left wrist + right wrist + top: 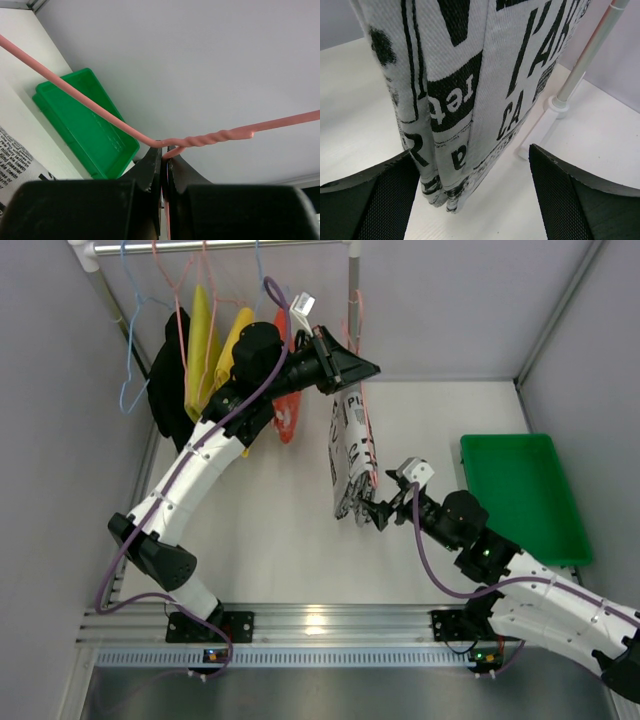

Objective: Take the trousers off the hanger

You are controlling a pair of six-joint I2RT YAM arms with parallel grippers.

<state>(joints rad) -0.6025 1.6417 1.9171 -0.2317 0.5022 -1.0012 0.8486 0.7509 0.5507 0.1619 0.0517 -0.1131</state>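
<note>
The white trousers (pixel 352 455) printed with black letters hang folded from the pink wire hanger (pixel 357 315), clear of the rail. My left gripper (pixel 366 368) is shut on the hanger's wire just below its twisted neck (pixel 210 139). In the left wrist view the jaws pinch the pink wire (pixel 165 150). My right gripper (pixel 372 512) is open at the trousers' lower end. In the right wrist view the trouser hems (pixel 450 150) hang between my spread fingers (pixel 370 200), nearer the left one, well above the table.
A green tray (pixel 520 495) lies at the right, also in the left wrist view (pixel 85 125). Yellow (pixel 205 350), black (pixel 165 370) and red-orange (pixel 285 415) garments hang on the rail (pixel 220 246) at back left. A white rack post (pixel 580 70) stands behind the trousers.
</note>
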